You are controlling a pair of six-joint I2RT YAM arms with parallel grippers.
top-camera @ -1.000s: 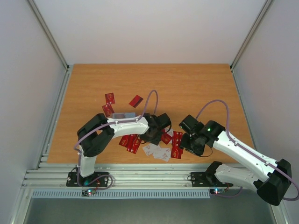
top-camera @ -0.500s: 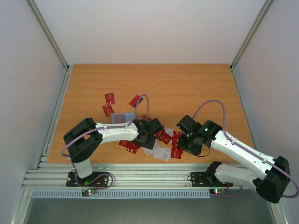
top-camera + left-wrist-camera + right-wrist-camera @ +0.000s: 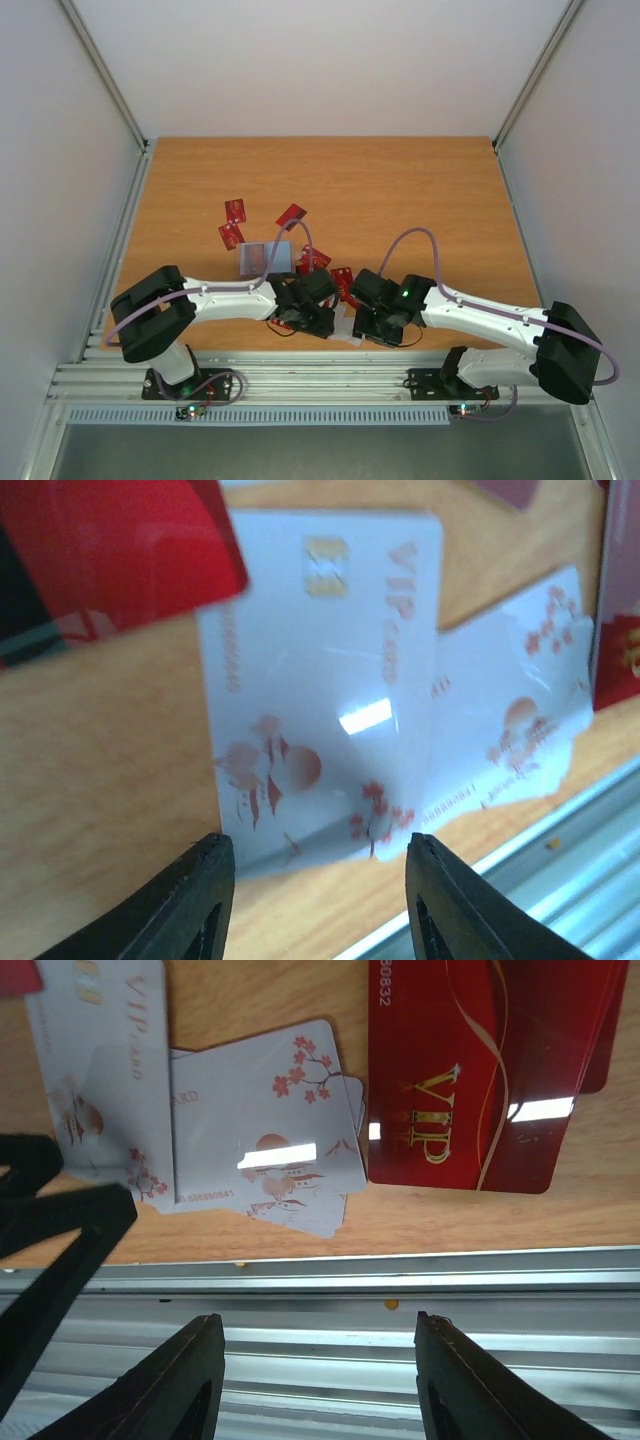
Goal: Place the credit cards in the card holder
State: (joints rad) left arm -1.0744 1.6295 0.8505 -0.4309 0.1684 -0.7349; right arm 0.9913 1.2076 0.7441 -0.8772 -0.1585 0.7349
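Just beyond the left claw (image 3: 320, 848) lies a white card (image 3: 325, 690).

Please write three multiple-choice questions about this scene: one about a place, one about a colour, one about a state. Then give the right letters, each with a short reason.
1. Where does the card holder lie?
A. On the table, beyond the left gripper
B. Held by a gripper
C. Off the wood, on the floor

2. What colour is the card just ahead of the left gripper in its wrist view?
A. Red
B. White
C. Blue

3. How is the right gripper?
A. Shut on a red card
B. Shut on the card holder
C. Open, holding nothing

Answers:
1 A: the top view shows it flat on the wood, farther from the bases than the left gripper.
2 B: a white card with a chip and pink blossoms lies there.
3 C: its fingers stand apart over the metal rail, with nothing between them.
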